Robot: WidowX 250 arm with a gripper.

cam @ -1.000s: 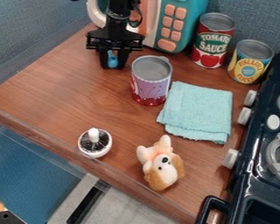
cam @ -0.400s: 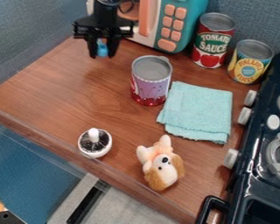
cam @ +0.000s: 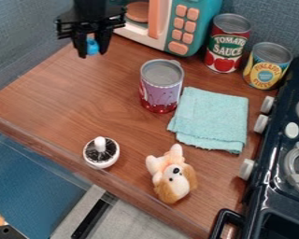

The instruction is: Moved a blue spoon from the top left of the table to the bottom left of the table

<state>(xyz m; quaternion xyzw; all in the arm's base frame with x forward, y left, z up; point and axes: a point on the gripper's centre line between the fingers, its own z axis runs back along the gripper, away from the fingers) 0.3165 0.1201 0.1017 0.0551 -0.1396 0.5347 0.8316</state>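
Blue plastic-looking material, the bit of the spoon (cam: 92, 45) that can be seen, sits between the two fingers of the black tool (cam: 93, 53), at the upper left of the view. The fingers are a little apart, one on either side of the spoon, and they have it gripped; the rest of the spoon is hidden. The tool hangs down over the far left part of the brown wood-grain bench (cam: 71, 102), near the blue-grey wall (cam: 24, 46) and just beside the toy microwave (cam: 205, 14), which is teal and white with an orange handle and orange buttons. To the right of the microwave stand a red can (cam: 220, 60) and a yellow-and-blue can (cam: 264, 74), both upright and near each other. Closer in, near the middle of the bench, a purple tin (cam: 161, 91) with a red lower band stands upright, open end up. Just beside it lies a folded pale teal cloth (cam: 211, 119). Nearer the front edge are a round white toy mushroom with dark gills and a white stem, and, to the right of that, a cream and tan plush dog (cam: 175, 177). Along the right side runs the dark stove (cam: 270, 186), with white knobs facing the bench.
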